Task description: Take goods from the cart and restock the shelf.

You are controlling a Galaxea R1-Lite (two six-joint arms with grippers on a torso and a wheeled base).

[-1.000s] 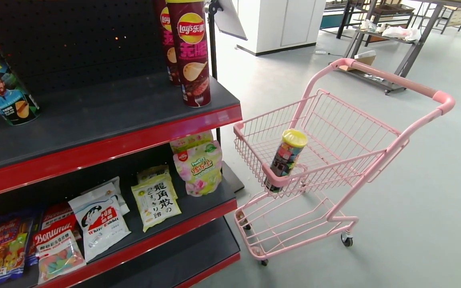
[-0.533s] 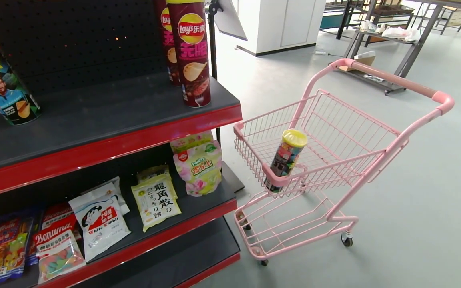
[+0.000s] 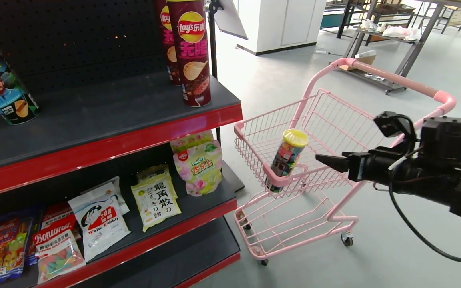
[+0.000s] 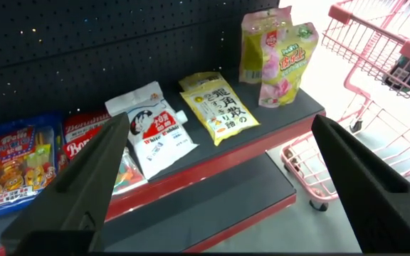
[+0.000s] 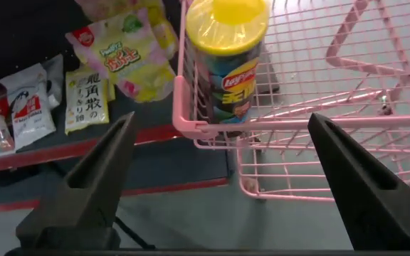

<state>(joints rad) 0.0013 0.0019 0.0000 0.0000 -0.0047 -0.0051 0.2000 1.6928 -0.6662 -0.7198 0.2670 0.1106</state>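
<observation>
The black and red shelf (image 3: 106, 108) stands left of the pink cart (image 3: 394, 81). The right gripper (image 3: 326, 161) hangs over the cart's basket, fingers spread wide, pointing at the yellow-lidded chip can (image 3: 286, 158), not touching it. The left gripper (image 4: 221, 119), fingers also wide apart, faces the lower shelf's snack bags (image 4: 219, 107). The can leans tilted in the basket's front corner nearest the shelf.
</observation>
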